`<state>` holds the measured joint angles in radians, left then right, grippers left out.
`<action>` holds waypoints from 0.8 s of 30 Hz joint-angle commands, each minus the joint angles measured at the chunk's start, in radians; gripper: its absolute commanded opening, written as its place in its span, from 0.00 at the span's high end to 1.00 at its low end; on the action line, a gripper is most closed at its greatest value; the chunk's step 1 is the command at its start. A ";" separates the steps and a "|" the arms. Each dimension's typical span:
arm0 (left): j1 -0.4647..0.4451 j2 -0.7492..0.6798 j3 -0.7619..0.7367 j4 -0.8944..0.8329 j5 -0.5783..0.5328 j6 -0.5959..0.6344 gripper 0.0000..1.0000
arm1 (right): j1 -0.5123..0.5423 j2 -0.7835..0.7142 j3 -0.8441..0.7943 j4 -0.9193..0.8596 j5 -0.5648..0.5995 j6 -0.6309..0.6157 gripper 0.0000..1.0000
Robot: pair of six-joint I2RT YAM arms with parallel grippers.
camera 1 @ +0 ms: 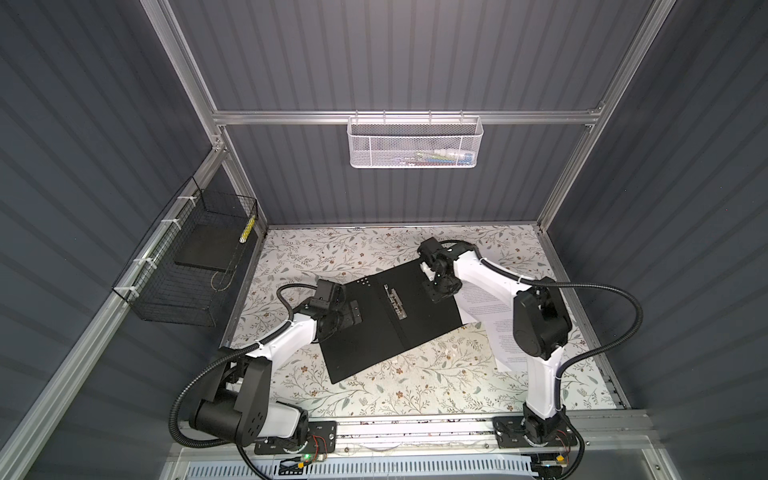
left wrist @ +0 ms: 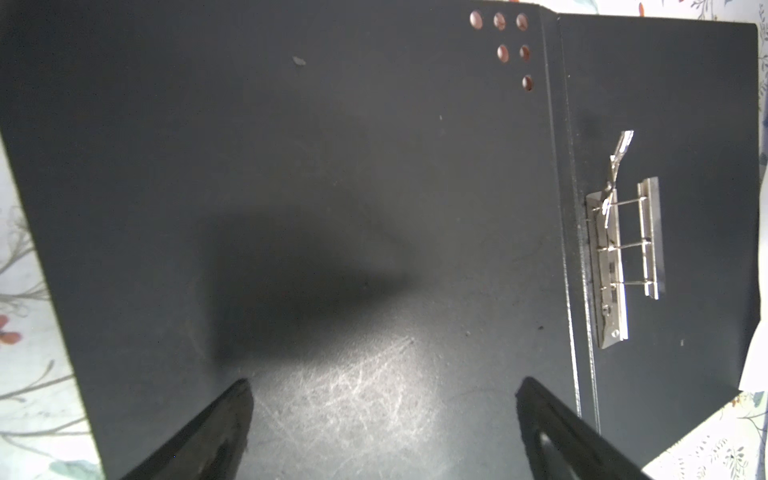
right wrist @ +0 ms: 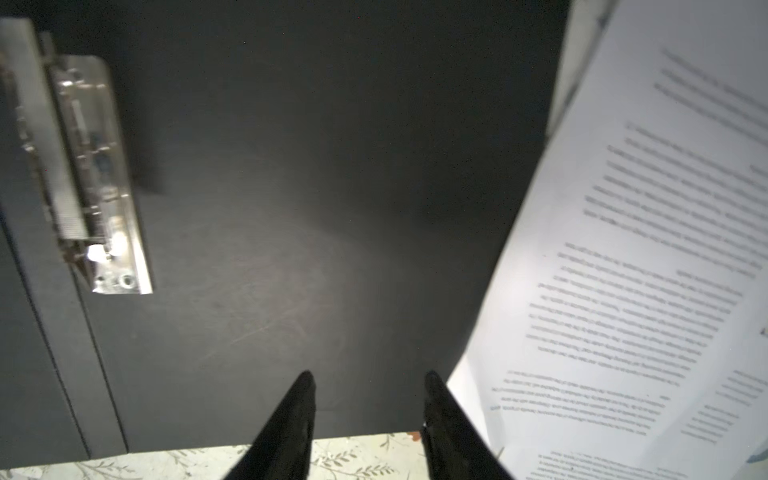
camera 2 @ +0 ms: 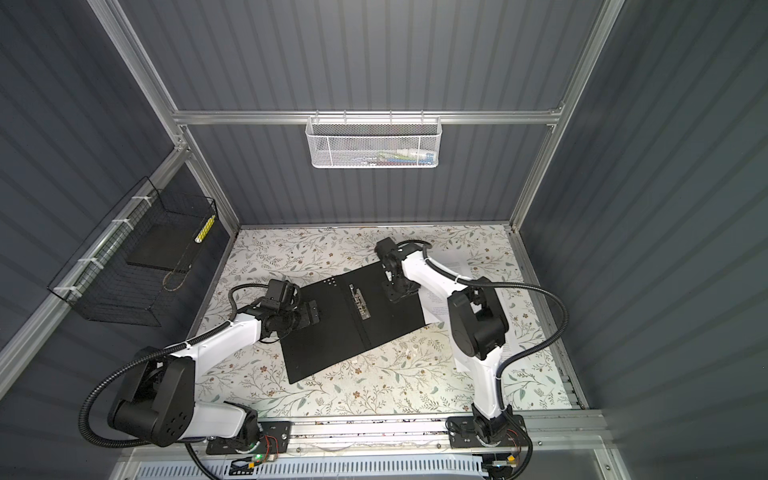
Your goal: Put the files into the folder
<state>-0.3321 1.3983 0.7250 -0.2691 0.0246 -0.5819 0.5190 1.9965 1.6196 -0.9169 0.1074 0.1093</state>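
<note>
The folder (camera 1: 386, 328) lies open and askew on the tabletop (camera 1: 395, 395), black inside up, with its clip (camera 1: 397, 305) by the spine. The files (camera 1: 484, 305) lie flat at its right edge, partly hidden by the right arm, and I cannot tell which overlaps the other. The left tool (left wrist: 384, 399) hangs over the folder's left cover with jaws wide apart and nothing between them, and the right tool (right wrist: 369, 388) hangs over the right cover near the files, jaws partly apart and empty.
</note>
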 commanded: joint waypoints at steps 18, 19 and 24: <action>0.008 0.055 -0.007 0.019 -0.008 -0.002 0.00 | -0.567 0.134 0.149 0.184 -0.260 0.038 0.18; 0.008 0.054 -0.008 0.018 -0.008 -0.002 0.00 | -0.574 0.153 0.168 0.172 -0.262 0.038 0.18; 0.008 0.049 -0.012 0.010 -0.021 -0.004 0.00 | -0.601 0.200 0.190 0.183 -0.278 0.036 0.15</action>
<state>-0.3321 1.4452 0.7246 -0.2462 0.0200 -0.5835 -0.0647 2.1822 1.7817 -0.7048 -0.1329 0.1493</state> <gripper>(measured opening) 0.997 0.848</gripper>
